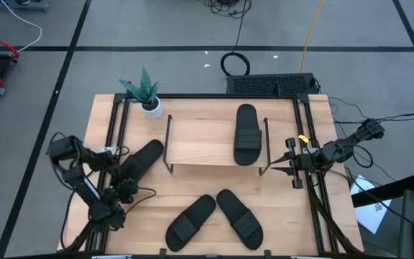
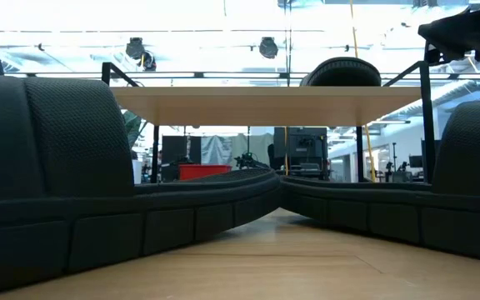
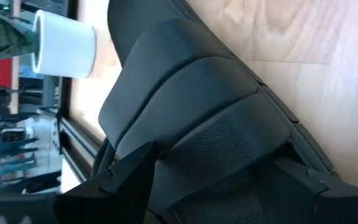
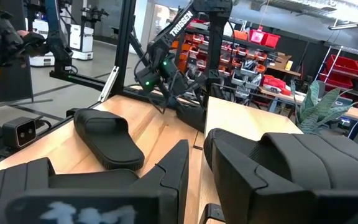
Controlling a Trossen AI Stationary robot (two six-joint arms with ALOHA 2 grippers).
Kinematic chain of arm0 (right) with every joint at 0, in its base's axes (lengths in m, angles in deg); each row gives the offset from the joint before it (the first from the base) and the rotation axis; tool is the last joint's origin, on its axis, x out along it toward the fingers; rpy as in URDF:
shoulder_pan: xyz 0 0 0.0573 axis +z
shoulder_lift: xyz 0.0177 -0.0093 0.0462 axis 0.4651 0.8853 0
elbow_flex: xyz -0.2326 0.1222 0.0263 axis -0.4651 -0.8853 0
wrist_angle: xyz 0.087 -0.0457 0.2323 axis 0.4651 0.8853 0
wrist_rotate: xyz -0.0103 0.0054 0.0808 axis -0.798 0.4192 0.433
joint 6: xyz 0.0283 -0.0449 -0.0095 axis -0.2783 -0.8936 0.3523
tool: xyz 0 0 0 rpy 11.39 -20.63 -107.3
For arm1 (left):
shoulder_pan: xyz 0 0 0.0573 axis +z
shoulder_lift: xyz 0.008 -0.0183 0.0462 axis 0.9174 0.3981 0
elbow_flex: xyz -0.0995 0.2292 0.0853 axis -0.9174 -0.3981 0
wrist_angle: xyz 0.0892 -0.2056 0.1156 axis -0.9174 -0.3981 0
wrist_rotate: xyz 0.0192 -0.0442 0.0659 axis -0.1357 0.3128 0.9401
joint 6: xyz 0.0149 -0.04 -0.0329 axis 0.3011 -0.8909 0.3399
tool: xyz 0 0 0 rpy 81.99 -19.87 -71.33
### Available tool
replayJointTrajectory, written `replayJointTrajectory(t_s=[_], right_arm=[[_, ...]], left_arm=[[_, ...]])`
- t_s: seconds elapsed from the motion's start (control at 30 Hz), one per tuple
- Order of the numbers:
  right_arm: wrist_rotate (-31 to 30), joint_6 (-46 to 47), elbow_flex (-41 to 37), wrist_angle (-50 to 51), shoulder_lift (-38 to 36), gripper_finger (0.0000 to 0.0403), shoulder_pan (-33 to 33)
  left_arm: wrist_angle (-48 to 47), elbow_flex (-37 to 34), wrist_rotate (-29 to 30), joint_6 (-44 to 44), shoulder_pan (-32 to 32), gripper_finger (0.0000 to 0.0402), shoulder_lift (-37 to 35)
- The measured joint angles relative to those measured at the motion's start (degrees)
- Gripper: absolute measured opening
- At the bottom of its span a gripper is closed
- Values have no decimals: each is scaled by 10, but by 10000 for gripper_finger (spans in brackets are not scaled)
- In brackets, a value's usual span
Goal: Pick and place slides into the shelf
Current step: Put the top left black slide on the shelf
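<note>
Four black slides show. One lies on the shelf's wooden top board. Two lie flat on the table near its front edge, toes apart, and fill the low view's foreground. The fourth slide lies slanted on the table left of the shelf. My left gripper is open at that slide's near end, slanting down over it. In the left wrist view its ribbed strap fills the picture. My right gripper hovers level at the shelf's right end, slightly open and holding nothing. My left gripper's fingers stand on either side of the slide, at the toe side of its strap, coming at it slanting down from the table's near left. I cannot tell whether they touch it. The slide lies flat on the table.
A potted plant in a white pot stands at the table's far left corner, close beyond the left slide. Black frame rails run along the table's left and right sides. The shelf's wire legs stand just to the right of the left slide.
</note>
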Motion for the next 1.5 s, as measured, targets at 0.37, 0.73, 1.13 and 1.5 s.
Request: replayJointTrajectory(t_s=[0.37,0.73,1.13,1.5], right_arm=[[0,4,0,0,0,64,0],[0,4,0,0,0,64,0],[0,-7,0,0,0,64,0],[0,-7,0,0,0,64,0]], left_arm=[[6,1,14,-22,2,184,6],[-98,49,-37,-100,-1,5,6],[-157,137,-41,-148,-20,1,-8],[-158,75,-18,-195,31,0,-8]])
